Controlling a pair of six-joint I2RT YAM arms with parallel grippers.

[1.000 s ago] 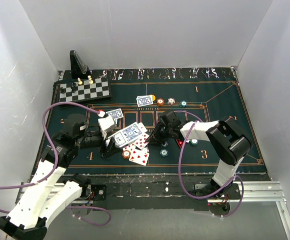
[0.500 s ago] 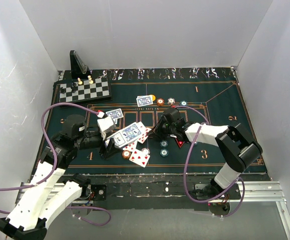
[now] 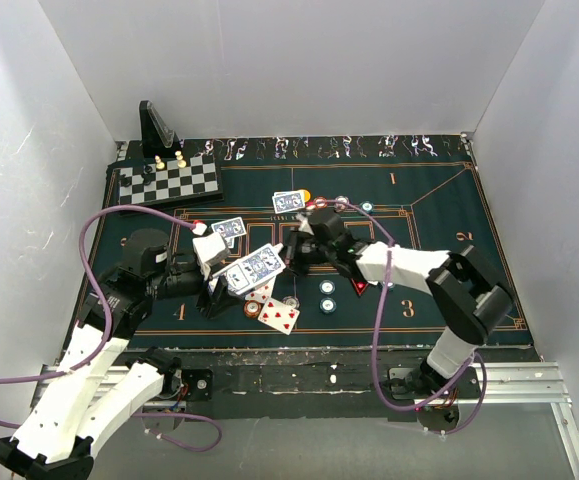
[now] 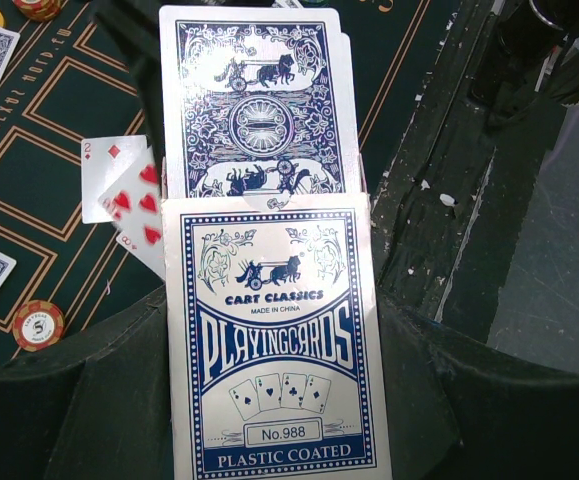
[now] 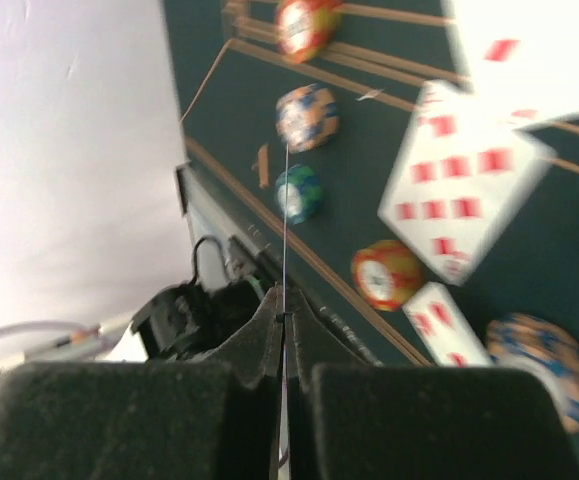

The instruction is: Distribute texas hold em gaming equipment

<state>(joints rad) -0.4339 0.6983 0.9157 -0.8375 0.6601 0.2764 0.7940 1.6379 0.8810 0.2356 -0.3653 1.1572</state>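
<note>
Top view: your left claw (image 3: pixel 236 279) clamps the card box (image 3: pixel 259 267); your right claw (image 3: pixel 300 245), just right of the box, is pinched together.
Left wrist view: blue-backed cards (image 4: pixel 252 110) jut beyond the box; red face-up cards (image 4: pixel 129 195) lie left of it.
Right wrist view: your fingers (image 5: pixel 249 350) pinch one card (image 5: pixel 284 220) edge-on.

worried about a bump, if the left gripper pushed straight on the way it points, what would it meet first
Most likely the right gripper, shut on a card just beyond the card box that the left gripper holds; the box's far end would touch first. Heights are unclear from above.
</note>
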